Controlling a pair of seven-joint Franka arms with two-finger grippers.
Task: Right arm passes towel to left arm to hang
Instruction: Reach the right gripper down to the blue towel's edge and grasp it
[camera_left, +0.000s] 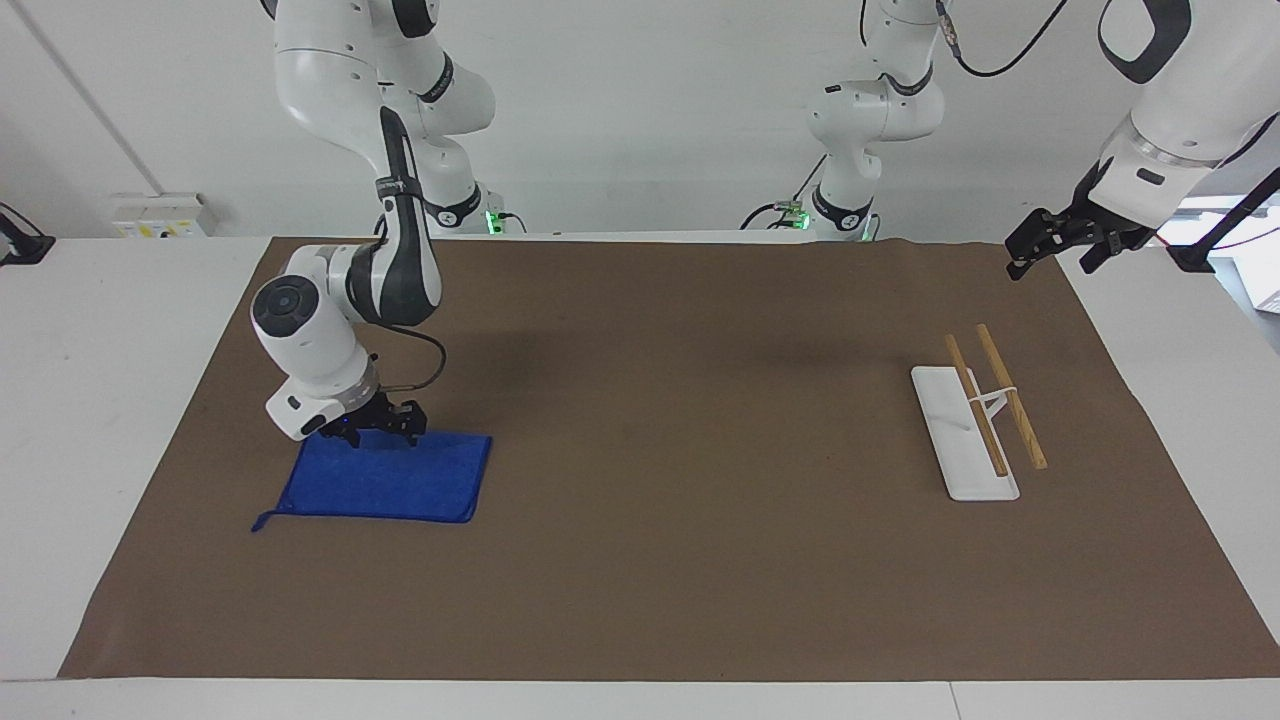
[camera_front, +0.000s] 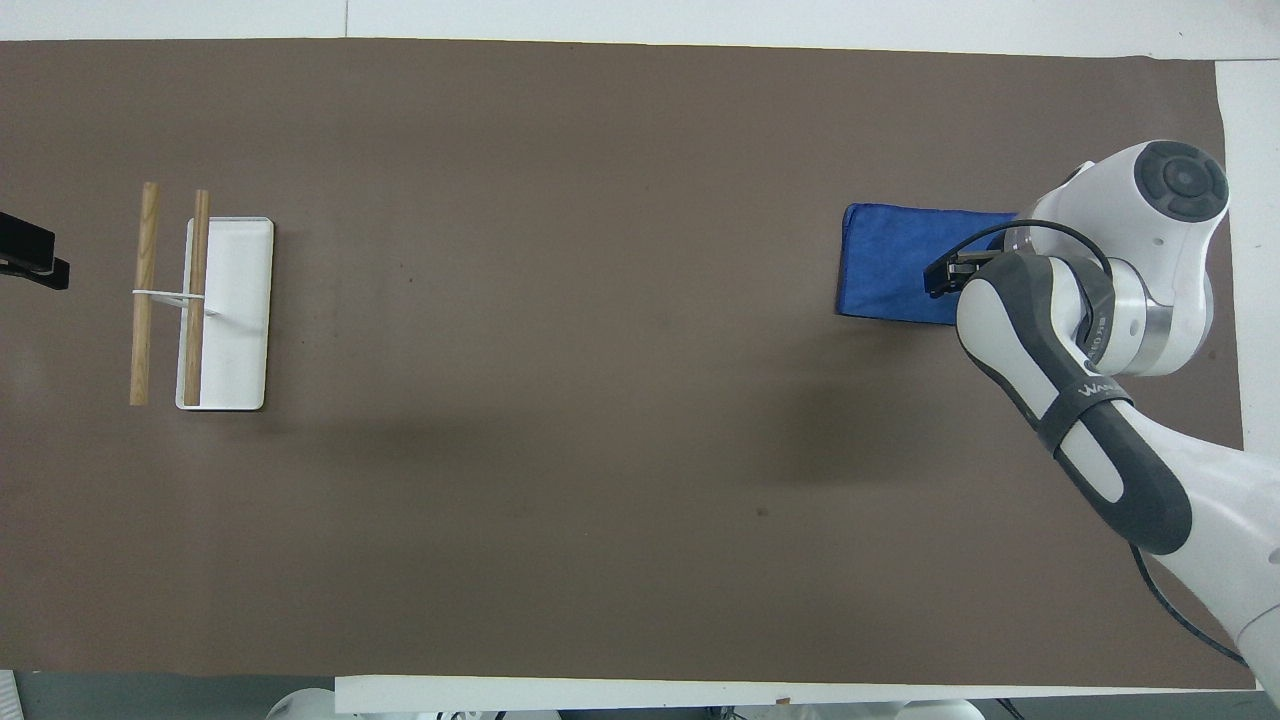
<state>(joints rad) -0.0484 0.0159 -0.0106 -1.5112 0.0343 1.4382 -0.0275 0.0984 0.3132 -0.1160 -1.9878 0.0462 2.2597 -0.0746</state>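
Low over the surface (camera_left: 640, 560), the right arm's jaws (camera_left: 385, 432) are coming down just above the towel's (camera_left: 400, 485) robot-side edge; they are not clamped yet. Left arm's jaws (camera_left: 1060, 240) wait raised, open.

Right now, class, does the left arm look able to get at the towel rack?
Probably yes. The left gripper waits over the mat's corner at its own end, the towel rack stands on that end of the mat, and nothing lies between them.

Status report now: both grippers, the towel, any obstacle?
Right gripper coming down just above the towel. Left gripper waits, raised, at table corner. Towel flat. Nothing in the way.
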